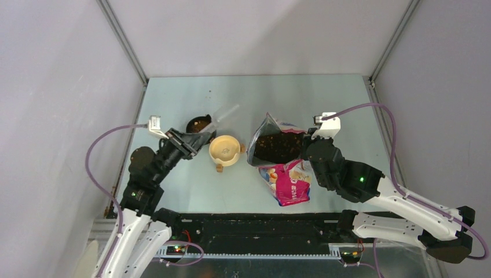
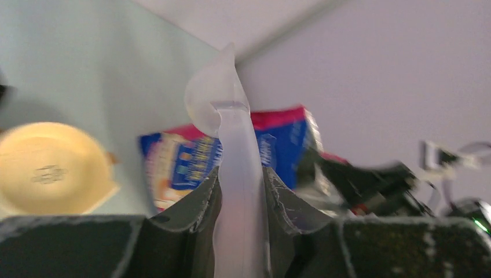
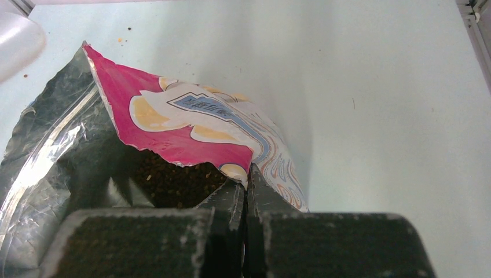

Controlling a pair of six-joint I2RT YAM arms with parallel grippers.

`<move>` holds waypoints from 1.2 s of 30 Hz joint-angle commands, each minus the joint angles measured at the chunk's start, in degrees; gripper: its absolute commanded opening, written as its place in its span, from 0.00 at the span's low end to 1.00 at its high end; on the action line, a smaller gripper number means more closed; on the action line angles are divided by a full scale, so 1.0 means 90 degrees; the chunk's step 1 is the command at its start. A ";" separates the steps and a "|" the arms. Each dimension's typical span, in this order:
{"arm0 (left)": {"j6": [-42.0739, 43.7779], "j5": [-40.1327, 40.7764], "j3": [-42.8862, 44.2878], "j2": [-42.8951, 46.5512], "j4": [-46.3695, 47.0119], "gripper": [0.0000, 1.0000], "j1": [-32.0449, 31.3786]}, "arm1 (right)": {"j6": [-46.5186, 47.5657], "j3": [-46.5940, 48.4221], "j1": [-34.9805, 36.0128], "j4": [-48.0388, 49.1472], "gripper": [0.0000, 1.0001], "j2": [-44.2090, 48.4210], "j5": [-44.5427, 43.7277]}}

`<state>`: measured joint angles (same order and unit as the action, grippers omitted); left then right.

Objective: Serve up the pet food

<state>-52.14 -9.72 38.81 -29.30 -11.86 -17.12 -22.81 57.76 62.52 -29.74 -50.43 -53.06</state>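
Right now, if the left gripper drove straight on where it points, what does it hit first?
Probably the bag: in the left wrist view it sits right behind the handle of the scoop the left gripper holds. From above, the line may pass just beyond its mouth. Depth unclear.

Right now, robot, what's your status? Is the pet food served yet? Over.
Left gripper shut on clear scoop. Right gripper shut on bag rim, holding it open. Pet food in bag; yellow bowl empty. Nothing blocking.

In bag (image 1: 291,186), pet food (image 1: 278,148); bowl (image 1: 226,150) left of bag; dish (image 1: 195,123), scoop (image 1: 224,115) behind bowl.
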 commanded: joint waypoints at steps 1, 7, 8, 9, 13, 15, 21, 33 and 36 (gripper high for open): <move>-0.1213 -0.2847 -0.0516 0.0102 0.2463 0.00 0.0028 | 0.0071 0.0164 0.0015 0.0514 0.00 0.0125 -0.0088; -0.1423 -0.3626 -0.0499 0.0290 0.2752 0.00 -0.0019 | 0.0064 0.0162 0.0014 0.0530 0.00 0.0111 0.0024; -0.1511 -0.3791 -0.0482 0.0322 0.2777 0.00 -0.0038 | 0.0083 0.0162 0.0015 0.0535 0.00 0.0090 0.0026; -0.1536 -0.3836 -0.0415 0.0348 0.2742 0.00 -0.0044 | 0.0093 0.0158 0.0013 0.0559 0.00 0.0075 0.0021; -0.1371 -0.3855 0.0030 0.0339 0.1851 0.00 -0.0118 | 0.0114 0.0161 0.0014 0.0584 0.00 0.0039 0.0044; -0.1081 -0.3701 0.0357 0.0148 0.0831 0.00 -0.0251 | 0.0138 0.0159 0.0012 0.0584 0.00 0.0038 0.0061; -0.0247 -0.3065 0.1444 -0.1007 -0.0948 0.00 -0.1174 | 0.0207 0.0164 0.0011 0.0609 0.00 0.0028 0.0089; 0.0415 -0.1082 0.3285 -0.2462 -0.4143 0.00 -0.2319 | 0.0270 0.0163 0.0016 0.0629 0.00 0.0081 0.0090; 0.0203 0.0208 0.3916 -0.2830 -0.4936 0.00 -0.2651 | 0.0315 0.0165 0.0018 0.0667 0.00 0.0069 0.0132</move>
<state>-50.09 -21.52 67.29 -52.42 -43.97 -38.26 -20.88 57.76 62.46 -28.38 -50.78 -50.92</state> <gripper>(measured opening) 0.313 0.009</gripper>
